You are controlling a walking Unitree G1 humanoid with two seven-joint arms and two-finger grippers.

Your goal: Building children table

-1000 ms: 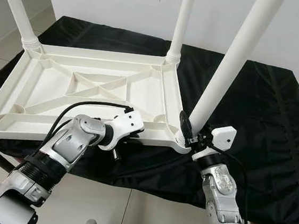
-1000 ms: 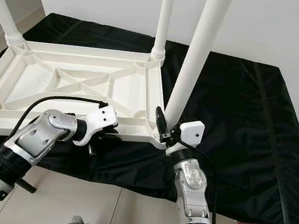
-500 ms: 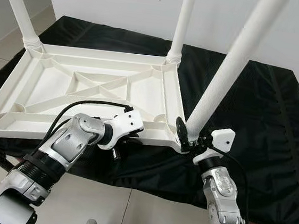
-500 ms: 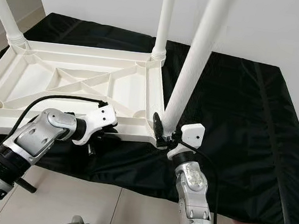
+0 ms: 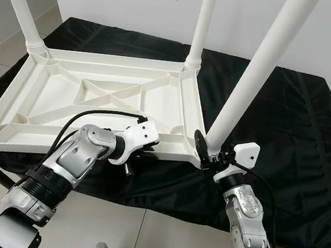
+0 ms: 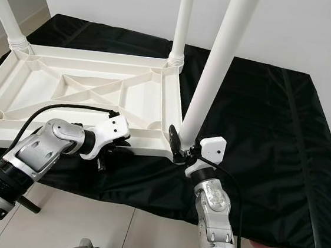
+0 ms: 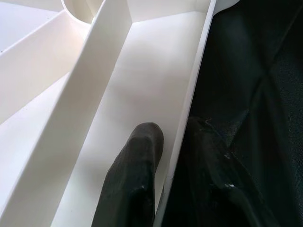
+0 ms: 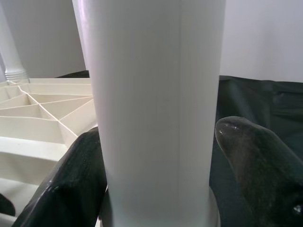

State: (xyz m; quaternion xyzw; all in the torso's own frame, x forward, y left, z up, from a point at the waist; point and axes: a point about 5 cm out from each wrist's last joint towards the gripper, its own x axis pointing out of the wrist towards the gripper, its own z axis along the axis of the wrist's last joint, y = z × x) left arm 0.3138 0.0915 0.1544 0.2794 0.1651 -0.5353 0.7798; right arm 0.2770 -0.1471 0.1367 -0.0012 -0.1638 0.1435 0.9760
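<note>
Right wrist view had the near leg [image 8: 151, 109] standing between the two black fingers [image 8: 255, 161], one on each side and both close against it, so the right gripper [image 5: 208, 154] read as clamped on the leg just above its socket at the top's [image 5: 67, 99] near right corner. The top lay upside down on the black cloth [image 5: 307, 127], ribs up, with its long side running left to right across the robot's front. Left gripper [image 5: 133, 159] pinched the near rim: in the left wrist view one finger [image 7: 135, 179] sat inside the rim wall and the other outside against the cloth, closed on that wall. Judged step: seating the near leg in its socket while the left arm held the top from sliding. To do it well, the leg wanted to come fully upright before any push or twist went in (a tilted leg would likely bind in the socket), and the left grip needed to hold firm so the top did not skid on the cloth. Near leg's long axis ran up from the socket and leaned up and to the right, away from the top's centre. Two far legs [image 5: 203, 21] stood close to upright at the far corners, and a fourth socket showed at the near left corner.
</note>
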